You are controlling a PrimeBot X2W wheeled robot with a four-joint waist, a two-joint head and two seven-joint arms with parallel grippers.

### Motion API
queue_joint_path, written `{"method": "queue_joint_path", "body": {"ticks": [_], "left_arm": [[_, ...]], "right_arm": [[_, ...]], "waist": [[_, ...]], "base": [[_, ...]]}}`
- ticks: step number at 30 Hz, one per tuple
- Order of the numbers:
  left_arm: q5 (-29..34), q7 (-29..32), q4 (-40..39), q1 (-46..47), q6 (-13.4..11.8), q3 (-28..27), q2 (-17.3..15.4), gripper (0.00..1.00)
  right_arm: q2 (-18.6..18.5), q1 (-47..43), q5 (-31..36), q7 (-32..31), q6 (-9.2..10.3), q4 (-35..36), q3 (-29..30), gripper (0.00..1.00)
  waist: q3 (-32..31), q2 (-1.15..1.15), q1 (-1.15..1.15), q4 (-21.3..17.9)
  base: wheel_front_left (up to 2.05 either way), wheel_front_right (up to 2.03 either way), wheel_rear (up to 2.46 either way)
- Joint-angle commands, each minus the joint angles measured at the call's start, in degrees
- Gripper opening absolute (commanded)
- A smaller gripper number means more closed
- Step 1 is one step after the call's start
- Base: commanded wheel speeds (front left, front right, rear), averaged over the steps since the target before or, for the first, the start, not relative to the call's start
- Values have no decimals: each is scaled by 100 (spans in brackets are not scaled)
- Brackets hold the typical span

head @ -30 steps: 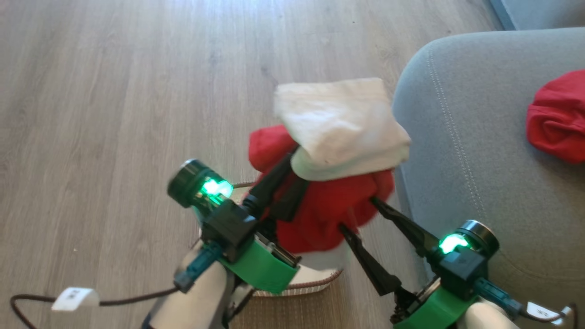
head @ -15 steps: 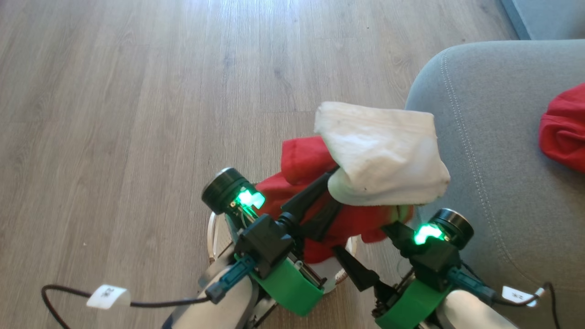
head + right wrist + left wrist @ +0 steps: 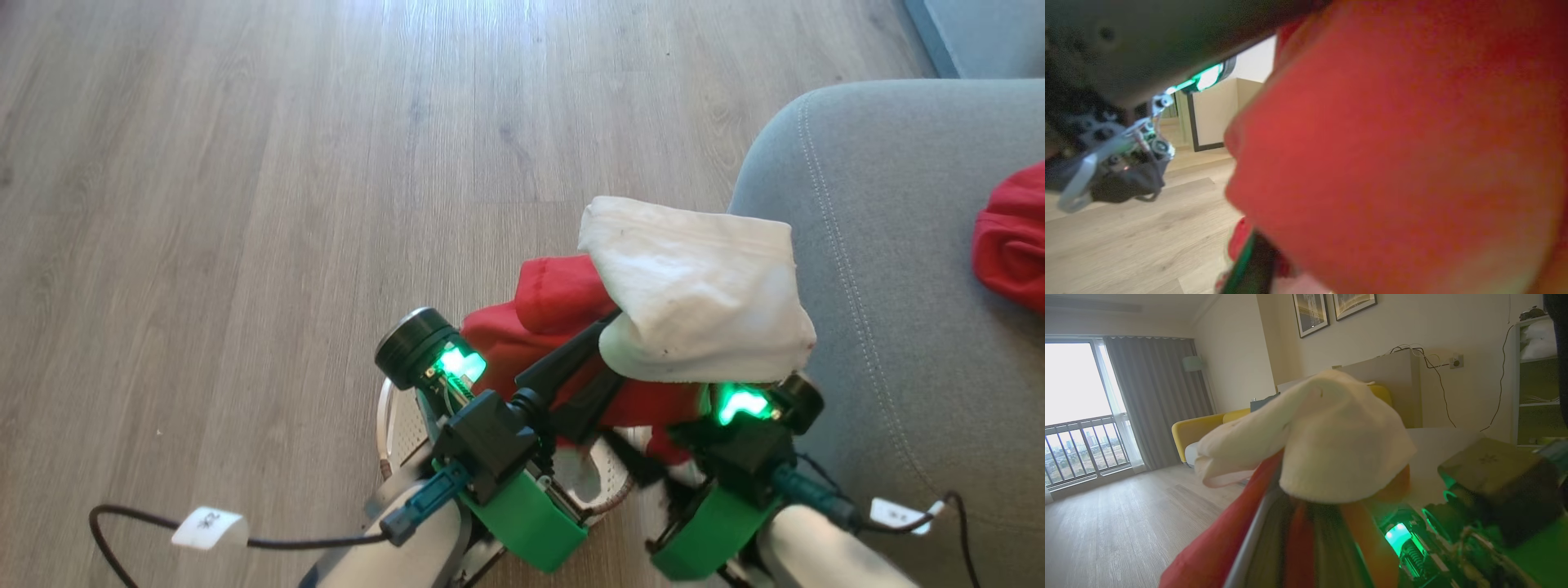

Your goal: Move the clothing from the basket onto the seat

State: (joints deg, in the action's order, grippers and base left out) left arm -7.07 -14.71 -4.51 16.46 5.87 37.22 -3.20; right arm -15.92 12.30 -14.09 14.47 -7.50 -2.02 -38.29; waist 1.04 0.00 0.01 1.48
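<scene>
The clothing [image 3: 563, 302], a red bundle with a white panel [image 3: 694, 294] on top, hangs in the air above the basket [image 3: 611, 496]. My left gripper [image 3: 608, 347] is shut on the clothing, red fabric pinched between its two dark fingers [image 3: 1249, 539]. My right gripper [image 3: 661, 433] sits under the bundle's right side; its tips are hidden by cloth, and its lower finger [image 3: 641, 467] stands well apart. Red fabric [image 3: 1392, 163] covers most of the right wrist view. The grey seat [image 3: 898, 343] lies just right of the bundle.
Another red garment [image 3: 1012, 245] lies on the seat at the right edge. Wooden floor [image 3: 245, 204] spreads to the left and ahead. A dark cable with a white tag [image 3: 208, 527] trails on the floor by my left forearm.
The head camera has shifted. The left gripper has moved the bundle slightly toward the seat, and the right gripper's fingers have slipped out of sight under the white panel.
</scene>
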Motion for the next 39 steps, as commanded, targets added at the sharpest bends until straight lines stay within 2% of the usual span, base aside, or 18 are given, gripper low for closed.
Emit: {"method": "queue_joint_path", "body": {"ticks": [1, 13, 21, 32, 33, 35, 39], "left_arm": [[-8, -29, -168, 240, 7, -168, 32, 0], [108, -29, 24, 161, -62, -504, 32, 0], [184, -29, 234, 34, -23, -779, 32, 0], [191, -29, 206, -43, 109, -529, 32, 0], [187, -29, 202, -41, 114, -515, 32, 12], [178, -29, 175, -34, 124, -490, 32, 100], [159, -29, 145, -37, 135, -483, 32, 100]], "right_arm": [[98, 113, 15, 52, 1, 168, 119, 0], [296, -126, -85, 52, 1, 393, 740, 0], [431, -289, -74, 52, 1, 594, 1408, 0], [560, -261, 199, 52, 1, 729, 1698, 0], [568, -255, 221, 52, 1, 743, 1706, 0], [565, -241, 292, 52, 1, 771, 1702, 0], [596, -239, 352, 52, 1, 809, 1741, 0]], "waist": [[-14, 0, -1, 6], [-1, 0, -1, 21], [-4, 0, -1, 1], [1, 0, -1, 61], [3, 0, -1, 66], [9, 0, -1, 76], [10, 0, -1, 93]], "base": [[0, 0, 0], [0, 0, 0], [0, 0, 0], [0, 0, 0], [0, 0, 0], [0, 0, 0], [0, 0, 0]]}}
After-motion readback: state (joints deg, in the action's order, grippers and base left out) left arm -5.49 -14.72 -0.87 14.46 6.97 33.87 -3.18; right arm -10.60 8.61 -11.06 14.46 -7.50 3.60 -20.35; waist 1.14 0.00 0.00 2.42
